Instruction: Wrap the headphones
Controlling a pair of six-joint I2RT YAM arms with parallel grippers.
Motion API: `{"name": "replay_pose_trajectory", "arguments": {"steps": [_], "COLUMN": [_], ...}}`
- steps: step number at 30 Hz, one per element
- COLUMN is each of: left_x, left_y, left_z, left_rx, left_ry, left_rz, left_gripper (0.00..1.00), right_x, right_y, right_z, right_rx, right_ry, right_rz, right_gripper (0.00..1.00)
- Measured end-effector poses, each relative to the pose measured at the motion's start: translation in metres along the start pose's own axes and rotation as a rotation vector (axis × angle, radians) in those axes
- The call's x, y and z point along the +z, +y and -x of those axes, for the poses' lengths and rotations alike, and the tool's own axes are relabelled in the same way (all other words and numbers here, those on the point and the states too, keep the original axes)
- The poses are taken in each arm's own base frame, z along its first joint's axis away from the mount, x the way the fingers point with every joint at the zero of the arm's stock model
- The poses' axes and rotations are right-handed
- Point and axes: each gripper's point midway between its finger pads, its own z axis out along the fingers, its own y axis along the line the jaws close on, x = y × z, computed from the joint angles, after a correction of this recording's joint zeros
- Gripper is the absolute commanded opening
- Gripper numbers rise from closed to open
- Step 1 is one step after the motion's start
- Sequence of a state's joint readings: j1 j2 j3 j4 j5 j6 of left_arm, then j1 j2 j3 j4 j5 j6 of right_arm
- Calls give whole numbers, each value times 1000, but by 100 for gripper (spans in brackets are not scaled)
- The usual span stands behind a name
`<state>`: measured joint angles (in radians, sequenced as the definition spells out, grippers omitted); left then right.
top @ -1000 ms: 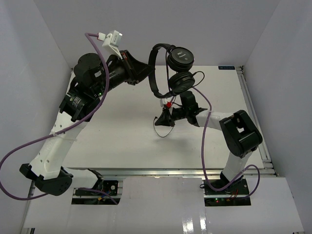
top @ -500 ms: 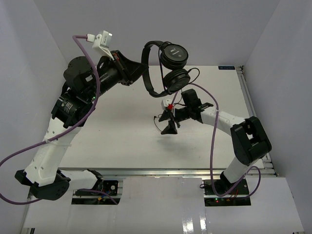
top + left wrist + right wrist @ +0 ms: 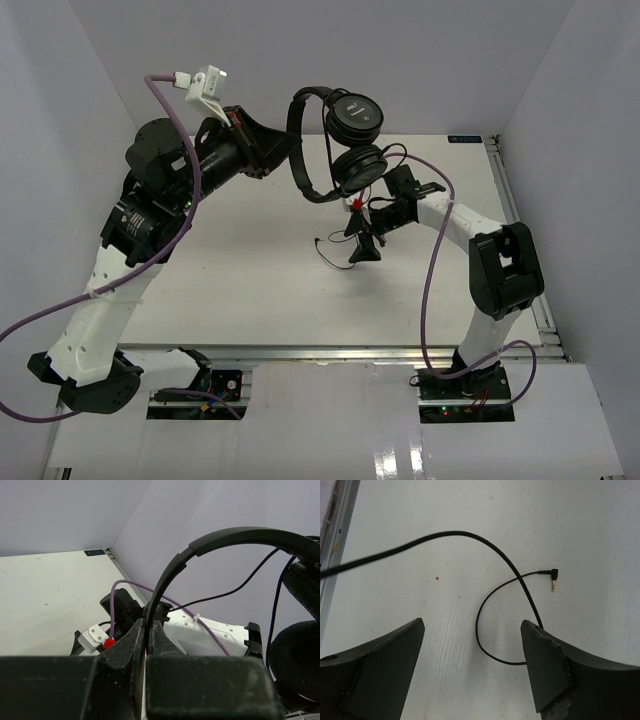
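The black headphones (image 3: 352,118) hang in the air above the far middle of the table. My left gripper (image 3: 288,150) is shut on their thin headband (image 3: 240,535). Both padded earcups (image 3: 300,655) hang to the right of the left gripper (image 3: 149,630). The thin black cord (image 3: 332,255) trails down to the table and ends in a plug (image 3: 552,580). Just above the table, my right gripper (image 3: 362,248) points left and partly down, and stands open. In the right wrist view a loop of cord (image 3: 485,550) lies on the table between the right gripper's (image 3: 472,625) fingers and passes under the right one, ungripped.
A purple robot cable (image 3: 430,260) arcs along the right arm, and another (image 3: 190,180) loops off the left arm. A metal rail (image 3: 520,220) runs along the white table's right edge. White walls close in the back and sides.
My right gripper has opened and let go of the cord, then shifted a little right and back. The left arm has carried the headphones slightly to the left.
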<state>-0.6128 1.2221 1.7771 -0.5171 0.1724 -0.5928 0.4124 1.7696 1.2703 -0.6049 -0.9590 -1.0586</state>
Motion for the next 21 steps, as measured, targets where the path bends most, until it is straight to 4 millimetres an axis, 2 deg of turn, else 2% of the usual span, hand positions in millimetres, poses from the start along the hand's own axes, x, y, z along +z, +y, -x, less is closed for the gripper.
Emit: {"name": "replay_pose_trajectory", "arguments": {"steps": [4,7,10,14,21], "left_x": [-1,-1,-1,-1,-1], "left_y": [0,0,0,0,0], "left_z": [0,0,-1,-1,-1], "left_rx": [2,4,5,6,7], "left_ry": [-1,1,3,3,4], "left_rz": [-1,1,2,2,1], "left_gripper": [0,0,0,0,0], "right_x": [1,-8,-16,-23,-31], "right_y": [-15,-30,-46,-56,-51], "right_z": [-14,-28,-32,-20,16], "right_rx": [62,128,153,93,-95], "right_ry": [34,62,65,37,-76], "right_rz": [-33,-116,-186,-236,-272], "right_gripper": [89,93,95,98,92]}}
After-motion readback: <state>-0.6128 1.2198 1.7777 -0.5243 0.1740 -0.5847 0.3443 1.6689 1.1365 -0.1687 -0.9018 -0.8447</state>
